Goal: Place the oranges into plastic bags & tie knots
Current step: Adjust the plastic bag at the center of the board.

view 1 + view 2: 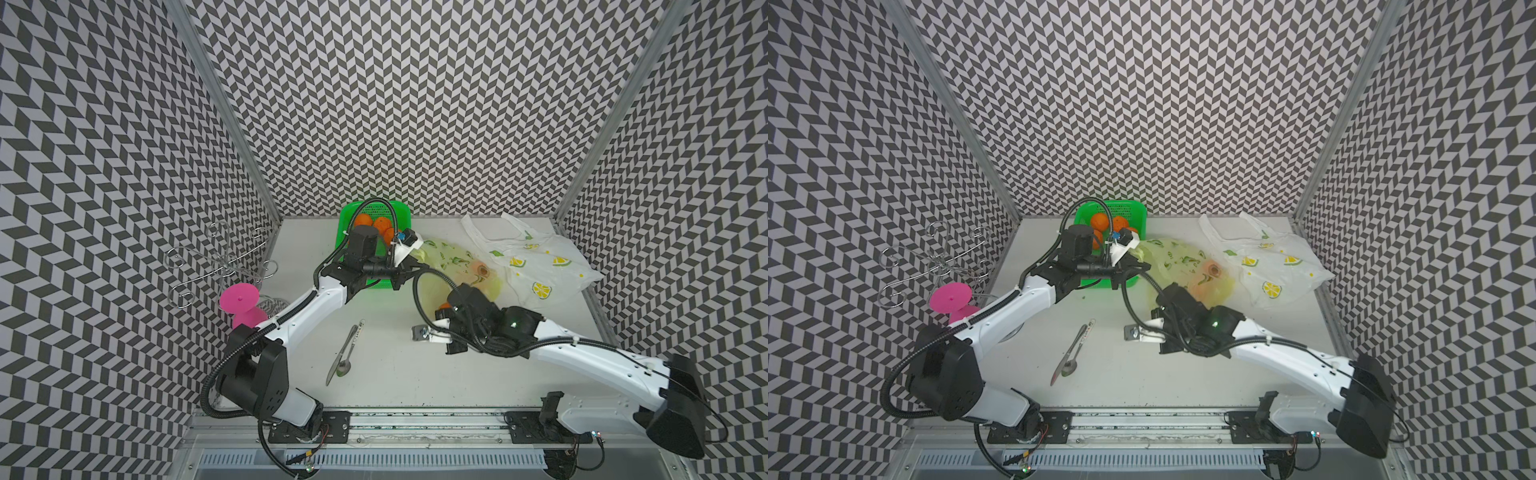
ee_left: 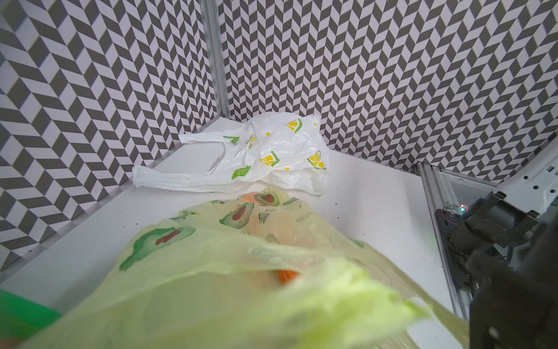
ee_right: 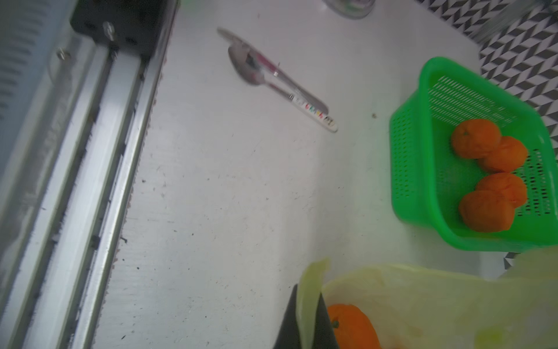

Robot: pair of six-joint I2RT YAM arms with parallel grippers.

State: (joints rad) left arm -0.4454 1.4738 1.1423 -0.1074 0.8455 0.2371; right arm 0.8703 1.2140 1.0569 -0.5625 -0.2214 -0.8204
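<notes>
In a top view, my white table (image 1: 415, 374) has a green basket (image 1: 345, 217) mid-frame. A yellow-green bag (image 1: 444, 255) and a white bag (image 1: 548, 270) lie right of it. A knife (image 1: 334, 369) and a spoon (image 1: 344, 367) lie lower down.

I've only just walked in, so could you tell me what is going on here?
Both hands are pinching the translucent yellow-green plastic bag: the left hand beside the green mesh basket, the right hand at its nearer edge. At least one small orange is inside it; four oranges lie in the basket. The white lemon-print plastic bag lies untouched.
</notes>
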